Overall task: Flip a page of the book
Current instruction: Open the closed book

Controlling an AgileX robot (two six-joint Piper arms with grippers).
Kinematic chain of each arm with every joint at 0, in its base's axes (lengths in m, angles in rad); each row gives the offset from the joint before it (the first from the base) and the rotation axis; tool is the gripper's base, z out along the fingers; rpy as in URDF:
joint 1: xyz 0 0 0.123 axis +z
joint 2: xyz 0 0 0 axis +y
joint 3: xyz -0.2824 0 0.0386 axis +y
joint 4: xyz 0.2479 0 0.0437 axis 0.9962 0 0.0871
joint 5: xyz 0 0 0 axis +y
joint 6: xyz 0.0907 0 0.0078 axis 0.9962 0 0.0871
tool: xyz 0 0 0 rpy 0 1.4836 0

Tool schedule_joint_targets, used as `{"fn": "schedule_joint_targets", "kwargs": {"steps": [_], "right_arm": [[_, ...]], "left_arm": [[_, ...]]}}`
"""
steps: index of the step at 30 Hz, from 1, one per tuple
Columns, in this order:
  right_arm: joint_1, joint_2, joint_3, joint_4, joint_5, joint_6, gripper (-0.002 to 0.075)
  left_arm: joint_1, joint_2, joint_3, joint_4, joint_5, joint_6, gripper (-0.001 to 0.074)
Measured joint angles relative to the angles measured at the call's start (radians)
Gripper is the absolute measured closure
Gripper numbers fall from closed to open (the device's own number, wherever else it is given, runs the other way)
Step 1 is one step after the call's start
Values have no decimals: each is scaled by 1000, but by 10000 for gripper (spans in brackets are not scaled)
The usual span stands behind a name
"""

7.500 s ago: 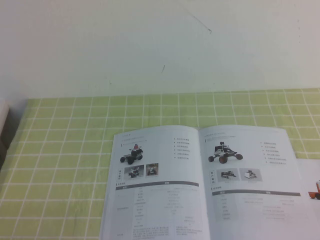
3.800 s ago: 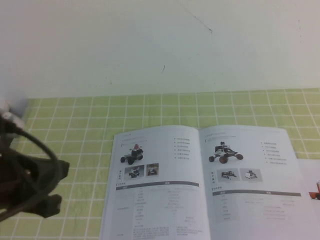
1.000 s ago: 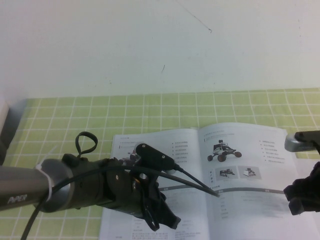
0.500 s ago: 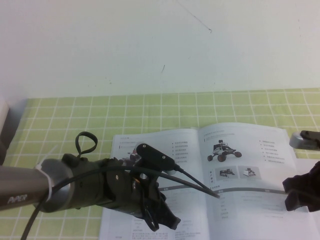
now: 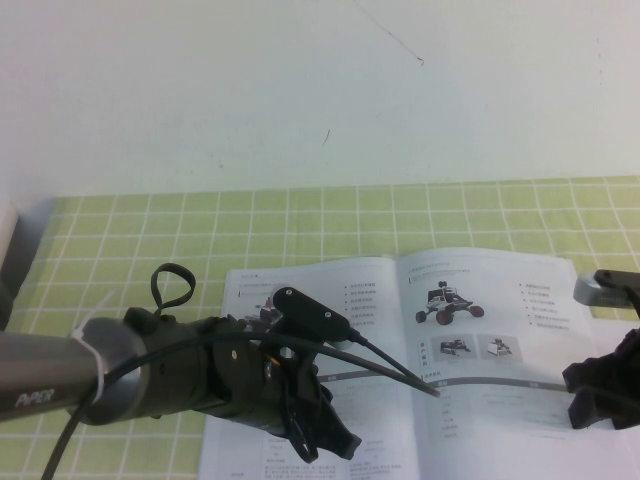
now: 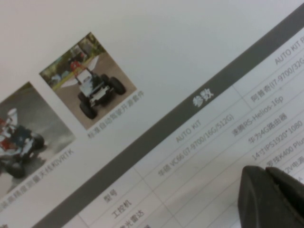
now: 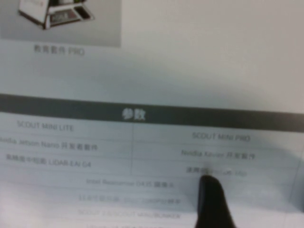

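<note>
White, the open book [image 5: 420, 370] is spread on the green-checked cloth [image 5: 130, 250], its rover page [image 5: 500, 340] overhung at the outer edge by the wide-spread right gripper [image 5: 605, 400], while the left gripper [image 5: 320, 435], jaw state undeterminable, is held over the other leaf.

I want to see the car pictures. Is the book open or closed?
Open. The book lies spread flat, both printed pages showing; left gripper and right gripper over it.
</note>
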Motion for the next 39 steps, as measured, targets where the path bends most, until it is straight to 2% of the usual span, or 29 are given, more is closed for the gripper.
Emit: {"fn": "schedule_joint_targets", "kwargs": {"steps": [11, 39], "right_arm": [[0, -25, 0, -93, 19, 72, 329], [0, -25, 0, -6, 4, 28, 330]], "left_arm": [[0, 0, 0, 0, 0, 6, 738], [0, 0, 0, 0, -11, 6, 738]]}}
